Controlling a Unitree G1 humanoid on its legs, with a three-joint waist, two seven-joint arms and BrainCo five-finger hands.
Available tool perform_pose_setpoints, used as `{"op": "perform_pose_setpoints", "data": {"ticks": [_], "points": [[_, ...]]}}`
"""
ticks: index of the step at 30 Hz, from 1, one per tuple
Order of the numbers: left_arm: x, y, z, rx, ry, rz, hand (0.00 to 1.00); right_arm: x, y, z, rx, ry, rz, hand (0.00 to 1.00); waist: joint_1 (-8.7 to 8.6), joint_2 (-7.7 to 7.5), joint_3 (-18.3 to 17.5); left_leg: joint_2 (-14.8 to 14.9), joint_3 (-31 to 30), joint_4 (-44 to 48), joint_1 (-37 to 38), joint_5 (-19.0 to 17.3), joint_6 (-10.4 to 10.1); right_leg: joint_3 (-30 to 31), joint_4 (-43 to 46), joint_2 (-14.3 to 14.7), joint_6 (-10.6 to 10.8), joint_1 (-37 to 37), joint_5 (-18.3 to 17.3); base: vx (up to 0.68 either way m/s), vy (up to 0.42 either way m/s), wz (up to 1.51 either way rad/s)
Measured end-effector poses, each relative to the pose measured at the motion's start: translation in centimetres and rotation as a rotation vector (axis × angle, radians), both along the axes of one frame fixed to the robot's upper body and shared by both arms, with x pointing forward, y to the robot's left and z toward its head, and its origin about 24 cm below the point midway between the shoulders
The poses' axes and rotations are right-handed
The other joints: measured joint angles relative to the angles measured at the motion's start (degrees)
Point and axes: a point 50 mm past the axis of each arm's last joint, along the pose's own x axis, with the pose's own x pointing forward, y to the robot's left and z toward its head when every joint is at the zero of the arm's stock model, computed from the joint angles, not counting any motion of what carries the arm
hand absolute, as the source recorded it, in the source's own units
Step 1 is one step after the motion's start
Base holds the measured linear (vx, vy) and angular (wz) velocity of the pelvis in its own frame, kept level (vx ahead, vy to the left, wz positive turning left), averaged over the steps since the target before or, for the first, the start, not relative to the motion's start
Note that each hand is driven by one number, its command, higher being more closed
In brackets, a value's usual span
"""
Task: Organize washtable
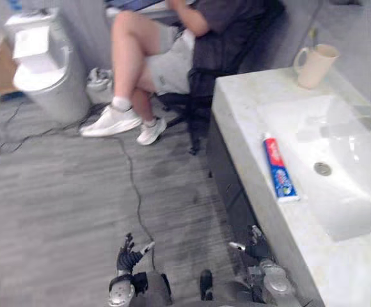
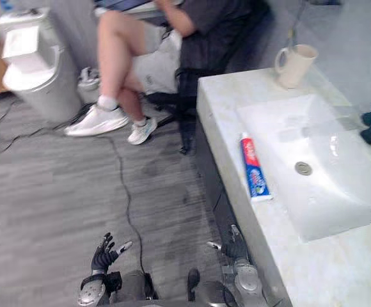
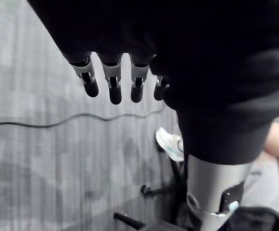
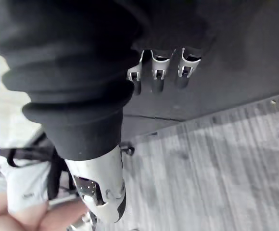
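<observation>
The toothpaste tube (image 1: 279,170) lies flat on the washtable (image 1: 236,109), just beside the left rim of the sink basin (image 1: 358,204), cap end pointing away from the robot. A beige mug (image 1: 315,64) stands upright at the far corner; its inside cannot be seen. The left hand (image 1: 128,259) and right hand (image 1: 259,249) hang low over the floor, well apart from the tube, fingers loosely straight and gripping nothing.

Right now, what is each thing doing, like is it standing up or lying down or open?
toothpaste tube: lying flat on the washtable, beside the sink.
mug: standing upright at the far corner.
sink: nothing in it.
left hand: open, empty, low over the floor.
right hand: open, empty, low by the washtable's front.
</observation>
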Motion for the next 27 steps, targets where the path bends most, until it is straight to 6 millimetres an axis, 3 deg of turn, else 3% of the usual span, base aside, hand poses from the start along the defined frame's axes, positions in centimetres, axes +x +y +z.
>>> {"op": "perform_pose_setpoints", "data": {"ticks": [2, 4, 5, 7, 8, 9, 10, 11, 12, 13, 14, 15, 16, 18, 19, 20, 21, 22, 23, 27], "points": [[0.0, 0.0, 0.1, 0.001, -0.005, 0.001, 0.00, -0.7, 0.1, -0.4, 0.009, 0.023, -0.013, 0.00, -0.05, 0.20, -0.3, -0.9, -4.8, -8.7, -0.3, 2.2, -2.4, 3.6, 2.2, -0.5, 2.1, 0.6, -2.8, 0.40, 0.287, -1.60], [-0.6, -0.3, -0.1, -0.011, 0.010, 0.010, 0.00, -1.7, -0.3, -0.7, -0.001, 0.050, -0.026, 0.00, -0.03, 2.58, -2.0, 0.5, -6.3, -14.5, 0.9, 6.3, -2.2, 7.4, 6.1, 0.6, 4.7, 0.3, -7.4, 0.41, 0.405, -1.66], [-1.2, -0.1, -0.4, -0.011, 0.032, 0.016, 0.00, -2.1, -0.2, -1.3, 0.000, 0.087, -0.029, 0.00, 0.15, 1.51, -2.6, 0.6, -3.9, -11.3, 1.6, 8.6, -2.4, 10.2, 10.0, -0.2, 6.5, -0.4, -10.9, 0.35, 0.378, -1.33], [-1.2, 0.9, -0.3, 0.021, 0.039, 0.017, 0.00, -2.7, 0.4, -1.5, 0.016, 0.104, -0.034, 0.00, -0.08, -0.65, -4.1, 0.0, 2.6, -11.7, 4.7, 5.6, -0.9, 8.9, 16.1, -2.7, 8.1, -4.1, -10.9, 0.34, 0.391, -1.61], [-1.3, 1.5, -0.1, 0.035, 0.037, 0.029, 0.00, -2.6, 0.6, -1.5, 0.022, 0.107, -0.032, 0.00, 0.40, -1.81, -4.6, 0.4, 7.7, -12.6, 7.7, 4.5, -0.2, 6.2, 19.4, -4.2, 9.8, -6.2, -10.0, 0.30, 0.407, -1.83], [-1.5, 1.7, -0.2, 0.040, 0.044, 0.036, 0.00, -2.4, 0.7, -1.4, 0.026, 0.101, -0.033, 0.00, 0.45, -1.99, -4.8, 0.4, 9.8, -13.2, 9.3, 4.1, 0.1, 4.0, 20.7, -5.2, 11.0, -7.2, -9.5, 0.23, 0.382, -1.91], [-1.5, 1.8, -0.2, 0.043, 0.044, 0.037, 0.00, -2.0, 1.0, -1.3, 0.031, 0.092, -0.029, 0.00, 0.10, -2.13, -4.9, 0.6, 14.3, -14.5, 11.9, 3.8, 0.3, -2.9, 22.6, -7.7, 11.7, -9.0, -9.2, 0.16, 0.338, -1.77], [-1.4, 1.7, -0.2, 0.041, 0.042, 0.033, 0.00, -1.4, 1.2, -1.5, 0.035, 0.093, -0.020, 0.00, -0.19, -1.78, -4.9, 0.6, 18.2, -16.9, 14.5, 3.8, 0.4, -13.6, 23.4, -10.7, 11.4, -10.9, -9.2, 0.11, 0.262, -1.66], [-1.2, 1.7, -0.2, 0.041, 0.041, 0.031, 0.00, -1.2, 1.3, -1.6, 0.036, 0.099, -0.013, 0.00, -0.27, -1.48, -4.9, 0.6, 19.5, -18.3, 15.5, 3.8, 0.4, -19.1, 23.1, -11.8, 11.0, -11.5, -9.3, 0.10, 0.230, -1.57], [-0.9, 1.9, -0.3, 0.047, 0.045, 0.023, 0.00, -0.7, 1.4, -2.1, 0.037, 0.120, 0.001, 0.00, -0.41, -1.11, -4.7, 0.7, 22.8, -20.4, 17.1, 3.8, 0.4, -28.6, 22.3, -13.1, 9.6, -12.6, -9.2, 0.11, 0.174, -1.35], [-0.5, 2.3, -0.6, 0.048, 0.058, 0.025, 0.00, -0.4, 1.4, -2.5, 0.027, 0.141, 0.019, 0.00, -0.34, -0.91, -4.6, 0.7, 24.0, -20.4, 17.5, 3.8, 0.4, -34.6, 20.4, -13.0, 8.9, -13.5, -8.9, 0.11, 0.121, -1.24], [-0.4, 2.5, -0.8, 0.051, 0.069, 0.023, 0.00, -0.3, 1.2, -2.7, 0.022, 0.152, 0.022, 0.00, -0.38, -0.86, -4.6, 0.7, 24.0, -20.3, 17.6, 3.8, 0.4, -35.9, 18.9, -12.5, 8.3, -14.1, -8.5, 0.14, 0.016, -0.88], [-0.3, 2.8, -1.0, 0.055, 0.085, 0.021, 0.00, -0.6, 0.7, -3.1, 0.011, 0.175, 0.014, 0.00, -0.65, -0.94, -4.5, 0.3, 24.1, -19.1, 17.9, 3.7, 0.2, -35.2, 15.7, -11.0, 5.7, -14.6, -6.2, 0.18, -0.076, -0.44], [-0.5, 3.0, -1.3, 0.058, 0.101, 0.027, 0.00, -1.3, -0.8, -3.5, -0.020, 0.206, -0.010, 0.00, -1.96, 0.01, -4.0, 1.1, 22.4, -14.7, 18.4, 3.1, -0.6, -33.8, 13.3, -9.8, 5.6, -12.3, -4.9, 0.22, -0.096, -0.28], [-0.5, 2.9, -1.3, 0.054, 0.102, 0.027, 0.00, -1.6, -1.2, -3.6, -0.029, 0.218, -0.015, 0.00, -1.86, 0.64, -3.6, 2.0, 22.3, -12.3, 18.1, 3.1, -0.6, -33.0, 12.5, -9.1, 5.6, -11.6, -4.9, 0.21, -0.114, -0.58], [-0.5, 2.6, -1.4, 0.044, 0.099, 0.030, 0.00, -1.9, -2.1, -3.8, -0.045, 0.235, -0.028, 0.00, -1.60, 2.41, -2.6, 4.8, 20.6, -3.8, 16.0, 3.1, -0.6, -31.2, 10.6, -7.4, 5.4, -9.6, -4.8, 0.16, -0.103, -0.68], [-0.6, 2.4, -1.4, 0.037, 0.102, 0.033, 0.00, -2.3, -2.3, -3.8, -0.047, 0.238, -0.035, 0.00, -1.63, 3.40, -2.3, 5.9, 18.9, 0.6, 14.3, 3.2, -0.7, -30.3, 9.9, -6.3, 5.1, -8.9, -4.7, 0.15, -0.082, -0.77], [-0.9, 2.2, -1.6, 0.030, 0.112, 0.036, 0.00, -2.7, -2.5, -4.0, -0.047, 0.256, -0.047, 0.00, -1.59, 3.57, -2.2, 6.2, 16.2, 3.2, 12.7, 2.6, -0.5, -29.2, 9.5, -5.7, 4.8, -8.6, -4.9, 0.13, -0.013, -0.84], [-1.1, 2.0, -1.8, 0.020, 0.121, 0.036, 0.00, -3.0, -3.4, -4.2, -0.051, 0.276, -0.088, 0.00, -1.55, 4.25, -2.4, 5.4, 11.6, 4.1, 11.7, 1.2, 0.2, -26.7, 9.0, -5.1, 4.6, -8.0, -5.1, 0.15, 0.002, -0.93], [-0.9, 1.8, -1.8, 0.009, 0.113, 0.025, 0.00, -3.7, -5.0, -4.3, -0.077, 0.299, -0.174, 0.00, -1.11, 3.28, -1.8, 2.6, 3.9, -5.8, 9.6, 0.8, -0.1, -20.6, 7.3, -5.4, 5.1, -5.1, -4.8, 0.16, 0.044, -0.84]]}}
